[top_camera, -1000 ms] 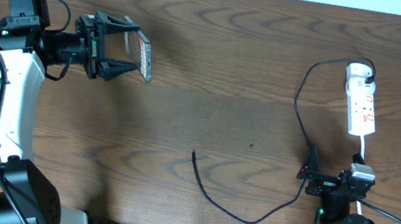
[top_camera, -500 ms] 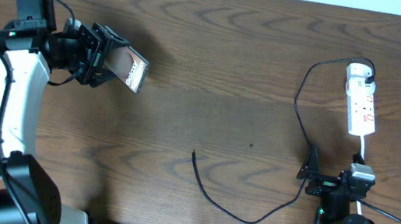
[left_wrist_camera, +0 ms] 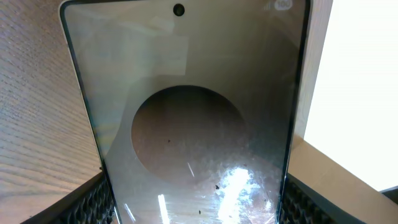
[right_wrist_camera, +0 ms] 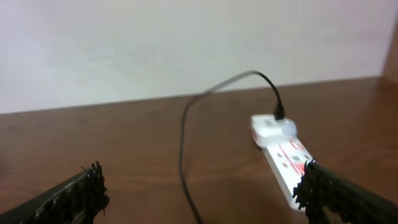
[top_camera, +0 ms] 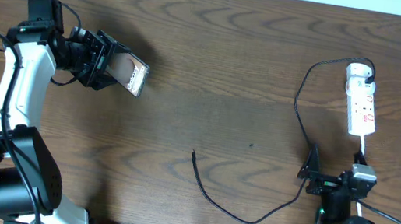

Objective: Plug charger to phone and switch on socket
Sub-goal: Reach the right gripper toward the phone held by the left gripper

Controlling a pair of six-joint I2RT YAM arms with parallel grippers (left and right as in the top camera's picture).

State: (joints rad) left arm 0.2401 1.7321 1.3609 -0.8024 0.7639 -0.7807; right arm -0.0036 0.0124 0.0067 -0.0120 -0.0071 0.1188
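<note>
Sitting in left claw [top_camera: 115, 71] — phone [left_wrist_camera: 199, 124]

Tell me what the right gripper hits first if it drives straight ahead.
Probably the charger cable, lying ahead between the open jaws of the right gripper; the socket sits right of that line. Depth unclear.

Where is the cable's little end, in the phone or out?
Out. The cable tip lies bare on the table, far from the phone, which the left gripper holds.
</note>
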